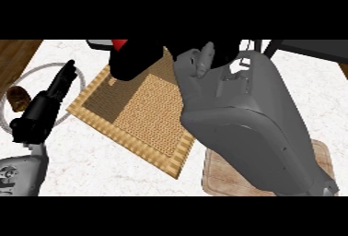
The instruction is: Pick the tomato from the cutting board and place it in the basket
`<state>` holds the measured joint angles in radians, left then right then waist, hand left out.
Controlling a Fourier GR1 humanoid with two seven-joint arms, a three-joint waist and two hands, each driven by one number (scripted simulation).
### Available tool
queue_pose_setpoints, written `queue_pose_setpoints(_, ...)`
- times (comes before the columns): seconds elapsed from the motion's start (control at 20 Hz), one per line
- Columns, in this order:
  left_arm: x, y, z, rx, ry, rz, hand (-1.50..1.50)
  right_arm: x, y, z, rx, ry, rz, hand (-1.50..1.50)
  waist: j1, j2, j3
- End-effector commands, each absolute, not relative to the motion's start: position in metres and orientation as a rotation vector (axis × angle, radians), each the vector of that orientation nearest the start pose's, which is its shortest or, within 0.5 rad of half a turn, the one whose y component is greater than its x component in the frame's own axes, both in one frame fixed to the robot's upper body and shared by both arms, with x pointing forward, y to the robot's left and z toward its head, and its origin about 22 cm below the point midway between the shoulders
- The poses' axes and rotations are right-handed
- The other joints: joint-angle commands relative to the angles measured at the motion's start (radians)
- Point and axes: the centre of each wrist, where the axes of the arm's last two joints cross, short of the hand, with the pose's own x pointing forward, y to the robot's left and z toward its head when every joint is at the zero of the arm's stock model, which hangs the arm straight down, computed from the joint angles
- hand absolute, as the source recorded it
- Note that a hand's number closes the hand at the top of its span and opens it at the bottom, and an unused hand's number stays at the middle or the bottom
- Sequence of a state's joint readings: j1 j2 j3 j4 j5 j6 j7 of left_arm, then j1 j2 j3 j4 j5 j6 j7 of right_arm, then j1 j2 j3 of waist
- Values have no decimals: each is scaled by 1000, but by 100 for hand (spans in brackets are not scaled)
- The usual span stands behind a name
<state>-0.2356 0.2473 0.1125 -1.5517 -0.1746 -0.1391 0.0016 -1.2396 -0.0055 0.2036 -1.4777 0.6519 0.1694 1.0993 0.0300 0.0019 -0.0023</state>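
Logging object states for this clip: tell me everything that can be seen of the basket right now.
The basket is a shallow, square woven tray, lying flat on the white counter and turned so it reads as a diamond. Its rim is a lighter, straw-coloured weave; the floor inside is darker and finer-textured. Nothing lies on the part of the floor that shows. The right hand, curled round something red, hangs over its upper corner, and the grey right forearm covers its right side. Whether either touches it cannot be told.

No text, label, brand, number or sign can be read anywhere.
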Motion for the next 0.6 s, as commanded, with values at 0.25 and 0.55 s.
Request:
queue_pose_setpoints(0.25, 294, 286, 81, 294, -1730, -390, 0, 323, 21, 295, -863, -1293, 773, 150, -8, -5, 1)
queue_pose_setpoints(0.55, 279, 284, 64, 289, -1709, -376, 0, 342, 12, 294, -985, -1184, 919, 150, -21, -9, 2)
